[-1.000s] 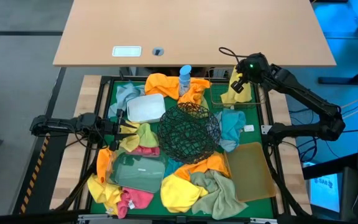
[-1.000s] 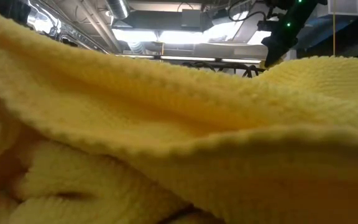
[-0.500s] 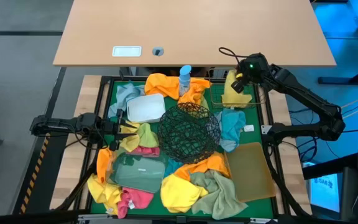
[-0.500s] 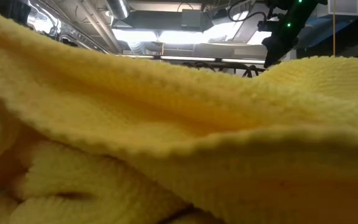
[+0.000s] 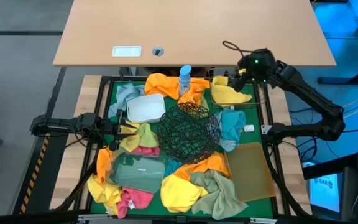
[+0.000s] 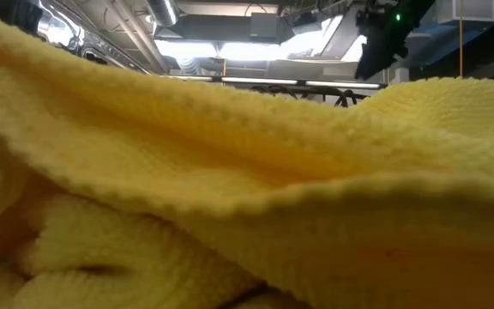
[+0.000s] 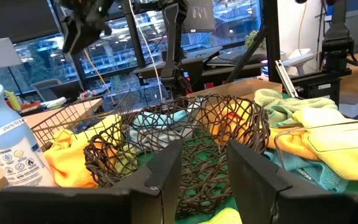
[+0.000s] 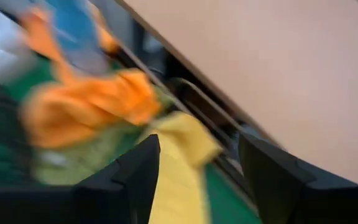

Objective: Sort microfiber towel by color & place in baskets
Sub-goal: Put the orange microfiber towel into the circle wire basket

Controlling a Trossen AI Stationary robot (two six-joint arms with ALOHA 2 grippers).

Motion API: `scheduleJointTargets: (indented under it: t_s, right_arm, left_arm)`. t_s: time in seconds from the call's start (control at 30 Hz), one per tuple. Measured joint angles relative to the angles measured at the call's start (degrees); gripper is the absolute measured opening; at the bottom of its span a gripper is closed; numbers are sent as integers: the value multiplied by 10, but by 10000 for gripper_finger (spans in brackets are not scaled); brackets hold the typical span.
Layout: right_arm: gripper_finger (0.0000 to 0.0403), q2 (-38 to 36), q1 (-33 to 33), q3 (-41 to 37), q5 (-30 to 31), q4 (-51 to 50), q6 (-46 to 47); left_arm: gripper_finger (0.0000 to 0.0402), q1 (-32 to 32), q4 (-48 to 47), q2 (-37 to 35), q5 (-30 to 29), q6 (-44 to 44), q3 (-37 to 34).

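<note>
My right gripper [image 5: 241,73] [image 8: 199,168] hangs open high above the far side of the square wire basket [image 5: 253,104] at the table's far right. A yellow towel [image 5: 229,94] [image 8: 182,168] lies spread inside that basket, free of the fingers. My left gripper [image 5: 122,129] [image 7: 205,168] waits open at the left, level with the table. It points at the black wire-mesh bowl [image 5: 189,132] [image 7: 185,149], beside a yellow-green towel [image 5: 140,134], and nothing shows between its fingers.
White tub [image 5: 145,107], clear tray [image 5: 138,171] and tan bin [image 5: 252,169] ring the bowl. Orange [image 5: 163,84], teal [image 5: 232,124], yellow [image 5: 179,193], sage [image 5: 219,193] and pink [image 5: 135,199] towels lie around. A blue-capped bottle [image 5: 185,78] stands far centre. A yellow towel [image 6: 230,197] fills the low view.
My right gripper has opened and let go of the yellow towel, then risen a little toward the table's far right. The towel, bunched under the fingers before, has fallen and spread out flat in the wire basket.
</note>
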Motion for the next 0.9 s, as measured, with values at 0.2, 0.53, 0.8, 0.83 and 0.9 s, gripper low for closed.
scheduleJointTargets:
  t_s: [0.2, 0.53, 0.8, 0.83, 0.9]
  right_arm:
    - [218, 0, 1, 16, -145, 30, 17]
    - [218, 31, 108, -2, -157, 116, 17]
    - [218, 120, 166, -3, -87, 143, 18]
    - [218, 132, 167, -3, -83, 146, 18]
    - [218, 159, 169, -3, -83, 149, 18]
  left_arm:
    - [121, 0, 0, 0, 0, 0, 0]
    - [121, 0, 0, 0, -2, 0, 0]
    - [121, 0, 0, 0, -4, 0, 0]
    - [121, 0, 0, 0, -4, 0, 0]
    - [121, 0, 0, 0, -4, 0, 0]
